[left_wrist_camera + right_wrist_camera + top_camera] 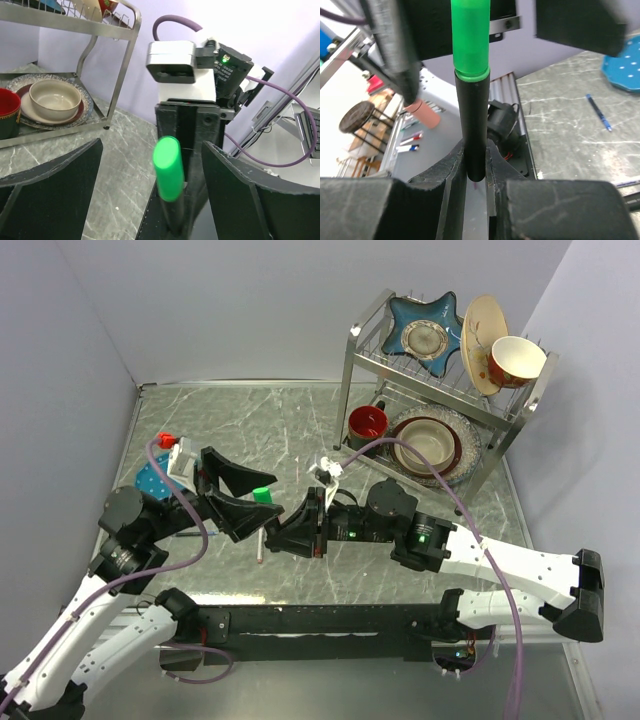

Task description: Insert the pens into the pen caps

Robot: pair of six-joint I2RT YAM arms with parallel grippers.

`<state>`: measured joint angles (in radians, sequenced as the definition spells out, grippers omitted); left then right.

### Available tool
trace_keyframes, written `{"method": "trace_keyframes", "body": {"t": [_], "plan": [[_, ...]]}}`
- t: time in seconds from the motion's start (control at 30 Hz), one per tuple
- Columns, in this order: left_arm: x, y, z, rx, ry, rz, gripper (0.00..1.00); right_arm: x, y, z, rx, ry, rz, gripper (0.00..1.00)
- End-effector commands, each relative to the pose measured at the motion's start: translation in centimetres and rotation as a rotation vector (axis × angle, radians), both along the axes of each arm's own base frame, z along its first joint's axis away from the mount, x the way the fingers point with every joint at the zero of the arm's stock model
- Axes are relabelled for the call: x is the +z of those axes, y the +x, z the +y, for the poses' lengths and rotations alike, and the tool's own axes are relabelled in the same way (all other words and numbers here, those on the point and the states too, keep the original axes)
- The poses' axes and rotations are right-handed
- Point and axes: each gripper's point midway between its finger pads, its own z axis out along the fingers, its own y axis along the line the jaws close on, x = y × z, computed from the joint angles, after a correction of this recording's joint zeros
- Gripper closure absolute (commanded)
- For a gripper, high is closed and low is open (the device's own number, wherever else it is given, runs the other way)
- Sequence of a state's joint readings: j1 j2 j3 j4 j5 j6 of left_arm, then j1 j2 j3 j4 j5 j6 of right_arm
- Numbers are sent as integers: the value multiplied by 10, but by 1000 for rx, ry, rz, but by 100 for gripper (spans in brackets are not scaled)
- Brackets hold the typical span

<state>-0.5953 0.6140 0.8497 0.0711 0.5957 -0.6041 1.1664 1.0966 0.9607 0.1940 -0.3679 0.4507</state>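
**Table (pixel 280 430) from above.** Far right: a two-shelf rack (pixel 352 360). Its upper shelf holds, left to right, a platter (pixel 425 325), a plate (pixel 482 340) and a bowl (pixel 517 360). On its lower shelf a mug (pixel 367 425) stands left of a crockery stack (pixel 445 445). Mid-table: the marker (pixel 472 125) is clamped in the right gripper (pixel 476 160). Its cap (pixel 167 165) lies between the spread fingers of the left gripper (pixel 150 147), touching neither. Left: a disc (pixel 150 480), with a thin pen (pixel 599 112) on the table on its near side.

Green-capped marker (pixel 471 100): top is cut off at the frame edge above the right pincer (pixel 475 152); lower end is in plain view at its fingertips (pixel 451 172).
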Motion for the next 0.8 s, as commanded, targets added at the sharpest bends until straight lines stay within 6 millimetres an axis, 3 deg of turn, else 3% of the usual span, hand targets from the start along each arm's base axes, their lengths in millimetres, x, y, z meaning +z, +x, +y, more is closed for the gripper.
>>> {"method": "trace_keyframes", "body": {"t": [0.0, 0.33, 0.63, 0.73, 0.77], "plan": [[19, -2, 4, 18, -8, -62, 16, 21, -13, -7, 61, 71, -52, 100], [30, -5, 7, 25, -33, -71, 17, 14, -11, -9, 47, 36, -48, 100], [26, -10, 8, 12, -39, -66, 26, 16, -11, -9, 46, 42, -41, 100], [25, -13, 8, -8, -43, -70, 42, 21, -11, -9, 46, 52, -44, 100], [22, -14, 7, -15, -45, -55, 62, 23, -10, -9, 40, 56, -46, 100]]}}
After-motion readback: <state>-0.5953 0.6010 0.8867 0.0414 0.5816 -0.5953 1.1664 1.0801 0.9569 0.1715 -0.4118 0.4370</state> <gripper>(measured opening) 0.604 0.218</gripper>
